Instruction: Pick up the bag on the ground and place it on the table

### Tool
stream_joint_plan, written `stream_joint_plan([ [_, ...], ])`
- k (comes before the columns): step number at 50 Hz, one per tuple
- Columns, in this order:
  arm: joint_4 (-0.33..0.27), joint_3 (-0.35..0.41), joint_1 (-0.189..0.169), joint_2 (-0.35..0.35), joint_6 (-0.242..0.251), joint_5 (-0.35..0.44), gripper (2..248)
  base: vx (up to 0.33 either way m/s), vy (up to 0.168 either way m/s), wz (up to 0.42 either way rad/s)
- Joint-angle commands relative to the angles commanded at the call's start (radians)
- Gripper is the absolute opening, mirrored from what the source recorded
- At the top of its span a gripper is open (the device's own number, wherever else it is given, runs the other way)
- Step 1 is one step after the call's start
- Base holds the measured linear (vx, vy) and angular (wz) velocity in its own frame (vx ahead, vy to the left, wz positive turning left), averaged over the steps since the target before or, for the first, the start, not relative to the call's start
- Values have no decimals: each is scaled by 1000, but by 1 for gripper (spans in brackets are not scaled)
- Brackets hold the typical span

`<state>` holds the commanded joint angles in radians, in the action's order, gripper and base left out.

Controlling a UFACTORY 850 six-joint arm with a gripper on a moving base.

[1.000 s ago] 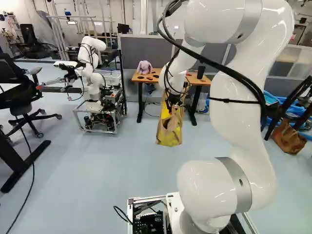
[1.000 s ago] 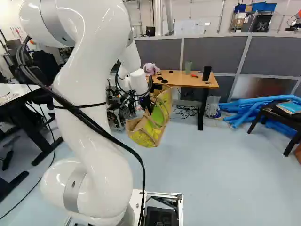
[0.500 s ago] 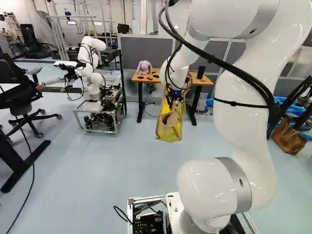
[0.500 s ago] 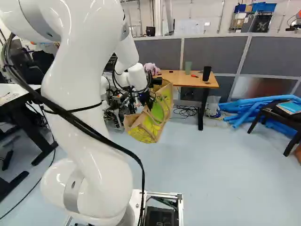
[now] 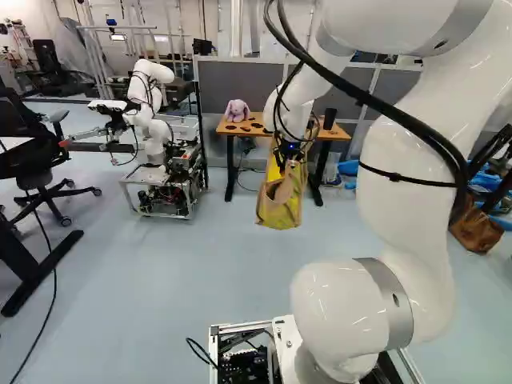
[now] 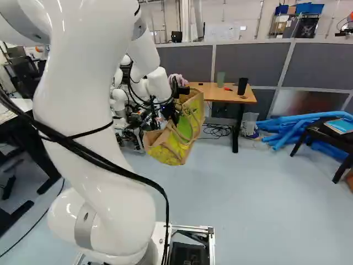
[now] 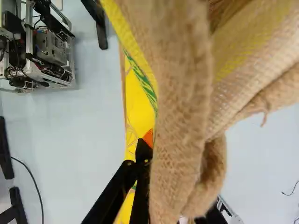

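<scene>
Nearest, the white arm (image 5: pixel 408 176) rises from its lowest joint, with part of the base's metal frame (image 6: pixel 207 243) beside it and black cables strapped along its length. Farther out, the black gripper (image 5: pixel 290 154) is clamped on the burlap-and-yellow bag (image 5: pixel 277 216): in the wrist view a fold of its cloth sits pinched between the two fingers, one orange pad (image 7: pixel 148 138) showing against it, the other finger mostly hidden by the cloth. The bag hangs from the gripper on the near side of the wooden table (image 6: pixel 212 93), tilted in the right base view; whether it touches the table I cannot tell. At the left of the left base view stands an office chair (image 5: pixel 48 180), and between it and the table, another robot (image 5: pixel 146 120) on a wheeled frame. At the right of the right base view, a blue book (image 6: pixel 342 126) lies on a dark chair (image 6: pixel 331 138), with blue tubes (image 6: pixel 287 130) piled behind. The table carries a pink plush toy (image 5: pixel 237 110), a greenish cup (image 6: pixel 220 79) and a black cup (image 6: pixel 242 85); behind it runs a grey partition (image 6: pixel 248 63)
</scene>
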<state>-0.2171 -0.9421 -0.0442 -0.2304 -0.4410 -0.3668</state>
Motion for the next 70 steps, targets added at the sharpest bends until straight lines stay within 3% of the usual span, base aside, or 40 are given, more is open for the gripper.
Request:
stream_joint_plan([
  [44,-81,35,0,152,0,-197,22,0,0,0],
  [70,-129,37,0,164,0,-314,22,0,0,0],
])
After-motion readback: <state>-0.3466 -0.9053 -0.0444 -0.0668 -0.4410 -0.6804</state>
